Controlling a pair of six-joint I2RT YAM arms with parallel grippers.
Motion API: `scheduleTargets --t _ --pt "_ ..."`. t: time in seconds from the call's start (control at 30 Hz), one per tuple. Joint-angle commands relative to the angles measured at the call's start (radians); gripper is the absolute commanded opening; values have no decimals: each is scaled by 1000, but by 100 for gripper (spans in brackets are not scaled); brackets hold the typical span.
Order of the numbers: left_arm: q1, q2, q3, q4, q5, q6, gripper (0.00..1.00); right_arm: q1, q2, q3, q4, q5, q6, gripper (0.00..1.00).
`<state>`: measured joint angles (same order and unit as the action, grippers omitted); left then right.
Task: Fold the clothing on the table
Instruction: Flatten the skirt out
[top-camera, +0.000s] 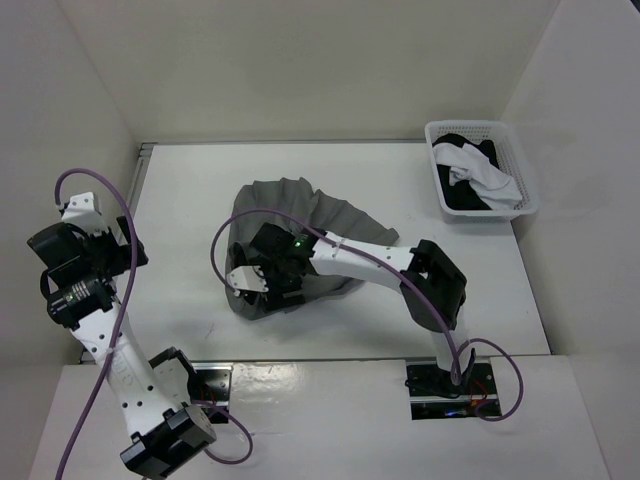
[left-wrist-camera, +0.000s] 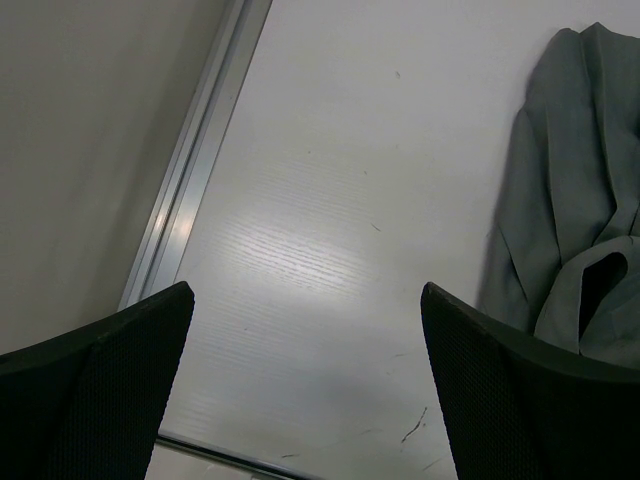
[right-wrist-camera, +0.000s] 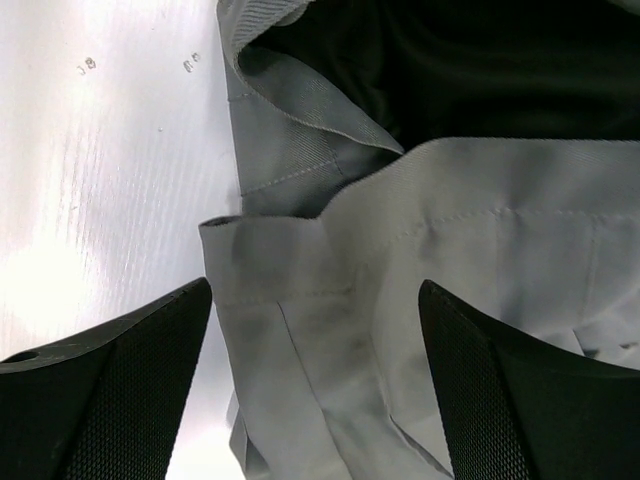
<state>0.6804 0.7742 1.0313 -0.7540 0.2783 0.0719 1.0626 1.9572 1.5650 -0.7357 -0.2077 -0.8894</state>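
The clothing (top-camera: 300, 215), a grey pleated skirt, lies crumpled in the middle of the white table (top-camera: 200, 190). My right gripper (top-camera: 262, 283) hovers over its near-left part, jaws open. In the right wrist view the stitched waistband edge (right-wrist-camera: 300, 250) lies between the two black fingers (right-wrist-camera: 110, 390), which stand wide apart and clear of the cloth. My left gripper (top-camera: 135, 255) is raised at the table's left side, open and holding nothing. The left wrist view shows bare tabletop between its fingers (left-wrist-camera: 505, 390) and the skirt (left-wrist-camera: 580, 190) off to the right.
A white lattice basket (top-camera: 520, 165) holding a white-and-black garment (top-camera: 470, 180) stands at the back right. A metal rail (left-wrist-camera: 195, 190) runs along the table's left edge. White walls enclose the table on three sides.
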Motion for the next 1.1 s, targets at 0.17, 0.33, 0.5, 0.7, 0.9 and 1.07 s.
scheduleTargets --t 0.17,0.33,0.5,0.7,0.9,1.07 --pt "18 -13 -2 30 30 -11 100 19 40 70 -19 -44 -28 84" --pt "18 -13 -2 30 30 -11 100 19 72 102 -10 -44 -28 83" --pt "18 -13 -2 30 30 -11 100 19 83 112 -1 -44 -28 78" --pt "18 -13 -2 30 30 -11 100 19 92 112 -1 -35 -37 78" --pt "18 -13 -2 30 30 -11 100 19 101 90 -1 -35 -46 73" --pt "18 -13 -2 30 30 -11 100 19 111 90 9 -24 -46 63"
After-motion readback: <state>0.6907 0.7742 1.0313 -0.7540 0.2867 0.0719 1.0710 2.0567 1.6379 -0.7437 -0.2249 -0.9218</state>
